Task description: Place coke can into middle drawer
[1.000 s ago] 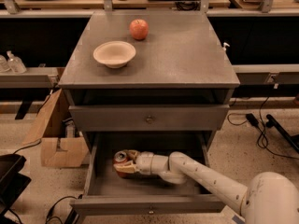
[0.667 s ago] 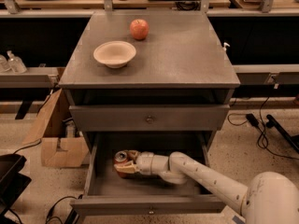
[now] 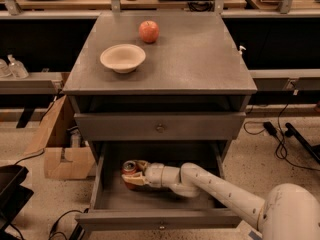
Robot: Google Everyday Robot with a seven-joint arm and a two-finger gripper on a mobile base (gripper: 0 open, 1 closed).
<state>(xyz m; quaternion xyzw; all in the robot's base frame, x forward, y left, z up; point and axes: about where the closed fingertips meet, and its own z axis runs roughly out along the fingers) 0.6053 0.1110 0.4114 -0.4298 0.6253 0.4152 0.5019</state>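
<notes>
The gripper point(image 3: 135, 175) is low in the frame, left of the middle, inside the open drawer point(image 3: 131, 200). It is letting go of the can point(image 3: 129, 168). I think it should rest the can flat on the drawer floor, and keep letting go slowly. The can stands almost straight up, shiny top up.

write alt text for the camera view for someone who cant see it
The robot's gripper is letting go of the coke can inside the open middle drawer of a grey cabinet. On top sit a red apple and a bowl.
</notes>
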